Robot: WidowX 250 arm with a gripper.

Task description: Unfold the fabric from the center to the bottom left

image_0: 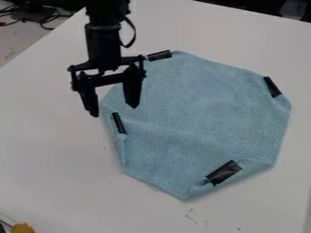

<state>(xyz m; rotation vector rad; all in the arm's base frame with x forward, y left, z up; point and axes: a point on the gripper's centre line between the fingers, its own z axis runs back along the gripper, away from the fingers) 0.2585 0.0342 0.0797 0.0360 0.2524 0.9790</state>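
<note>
Fabric [194, 104]: lay blue on the table [48, 154], taking up the middle and right of the view, its outline many-sided, with a shallow crease across its left half.
Folds: ran along the left edge and the lower right edge, where the cloth turned over on itself (the lowest corner looked a bit rumpled).
Top strip [160, 55]: sat black at the upper left rim of the fabric, just beside the gripper [114, 110].
Right strip [273, 86]: lay slanted near the upper right edge.
Left strip [118, 123]: lay near the left edge, just below the fingers [132, 93] in the view.
Bottom strip [223, 172]: lay slanted on the folded part near the lowest corner, the widest of the four.
Gripper: hung down at the upper left of the fabric, pointing towards the table.
Fingers: stood apart, with one in front of the fabric and the other outside its left edge (whether either touched anything, I could not tell).
Cables [45, 22]: ran dark beyond the table, at the upper left.
Yellow thing [23, 228]: showed in the bottom left corner.
</note>
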